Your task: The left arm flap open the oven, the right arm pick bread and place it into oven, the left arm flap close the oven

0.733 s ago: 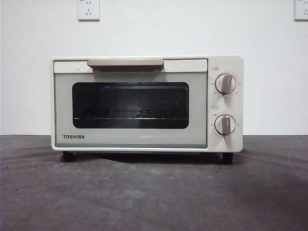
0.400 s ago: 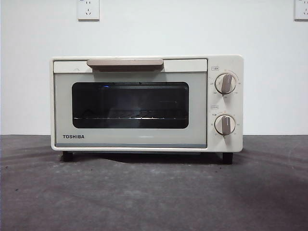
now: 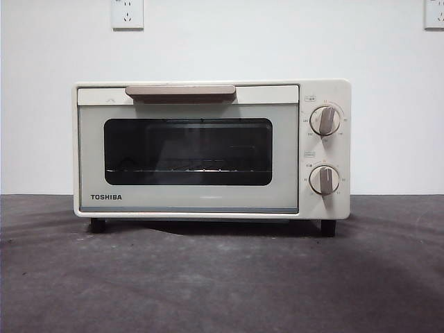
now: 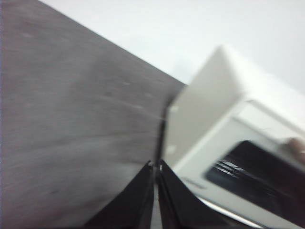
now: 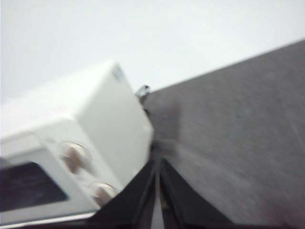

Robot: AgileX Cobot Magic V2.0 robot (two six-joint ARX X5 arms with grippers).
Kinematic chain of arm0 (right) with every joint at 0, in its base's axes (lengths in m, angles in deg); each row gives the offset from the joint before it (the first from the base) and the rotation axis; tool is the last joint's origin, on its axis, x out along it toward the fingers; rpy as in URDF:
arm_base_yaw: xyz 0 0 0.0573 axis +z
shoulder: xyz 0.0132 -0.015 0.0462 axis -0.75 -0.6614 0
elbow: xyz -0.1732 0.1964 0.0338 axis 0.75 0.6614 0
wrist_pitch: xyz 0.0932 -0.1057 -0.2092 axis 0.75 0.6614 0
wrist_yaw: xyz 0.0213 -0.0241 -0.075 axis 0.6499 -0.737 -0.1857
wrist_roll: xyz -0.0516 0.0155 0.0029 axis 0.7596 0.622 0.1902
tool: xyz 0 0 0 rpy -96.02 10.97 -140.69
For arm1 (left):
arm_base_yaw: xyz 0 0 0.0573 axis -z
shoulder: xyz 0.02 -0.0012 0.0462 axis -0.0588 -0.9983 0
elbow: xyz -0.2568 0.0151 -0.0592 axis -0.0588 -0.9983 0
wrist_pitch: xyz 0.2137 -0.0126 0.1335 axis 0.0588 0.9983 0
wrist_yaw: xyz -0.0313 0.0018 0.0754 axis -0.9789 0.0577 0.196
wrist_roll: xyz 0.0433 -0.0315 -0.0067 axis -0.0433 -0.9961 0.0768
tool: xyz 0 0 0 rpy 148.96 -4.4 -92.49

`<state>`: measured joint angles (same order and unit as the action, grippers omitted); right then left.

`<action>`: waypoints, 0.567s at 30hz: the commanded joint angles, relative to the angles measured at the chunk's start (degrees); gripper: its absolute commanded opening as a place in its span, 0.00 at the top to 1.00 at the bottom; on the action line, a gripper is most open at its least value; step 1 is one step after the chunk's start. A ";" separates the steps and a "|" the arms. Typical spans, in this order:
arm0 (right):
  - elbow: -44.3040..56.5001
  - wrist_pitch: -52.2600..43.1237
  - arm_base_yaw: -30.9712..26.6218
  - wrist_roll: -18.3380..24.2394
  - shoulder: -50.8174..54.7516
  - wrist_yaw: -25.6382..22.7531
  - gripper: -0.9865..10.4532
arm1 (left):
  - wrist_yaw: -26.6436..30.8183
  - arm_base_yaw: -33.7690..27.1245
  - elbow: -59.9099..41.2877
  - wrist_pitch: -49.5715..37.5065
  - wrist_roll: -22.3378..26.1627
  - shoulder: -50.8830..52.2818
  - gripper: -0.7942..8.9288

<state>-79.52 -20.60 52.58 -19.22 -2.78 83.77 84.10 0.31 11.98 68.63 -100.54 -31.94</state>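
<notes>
The cream-white TOSHIBA oven (image 3: 211, 149) stands in the middle of the dark table with its drop-down door shut and its beige bar handle (image 3: 180, 91) at the top. Through the dark window only the wire rack (image 3: 184, 166) shows. The bread is out of view. My left gripper (image 4: 156, 168) is shut and hangs off the oven's (image 4: 228, 143) left side, apart from it. On the other side my right gripper (image 5: 157, 164), also shut, hangs off the oven's (image 5: 81, 143) knob end. Neither gripper appears in the front view.
Two round knobs (image 3: 325, 120) sit on the oven's right panel. The dark grey table (image 3: 222, 277) stretches in front of the oven. A white wall with two sockets (image 3: 127, 13) stands behind.
None in the front view: the oven stays shut and still.
</notes>
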 commanded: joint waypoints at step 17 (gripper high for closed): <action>-34.29 28.96 1.20 15.74 -27.02 22.91 0.90 | -27.39 8.11 34.47 26.73 21.00 -25.03 0.90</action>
<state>-112.33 7.99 53.50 -7.63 -29.07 105.82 57.02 7.94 45.07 94.55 -84.84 -56.38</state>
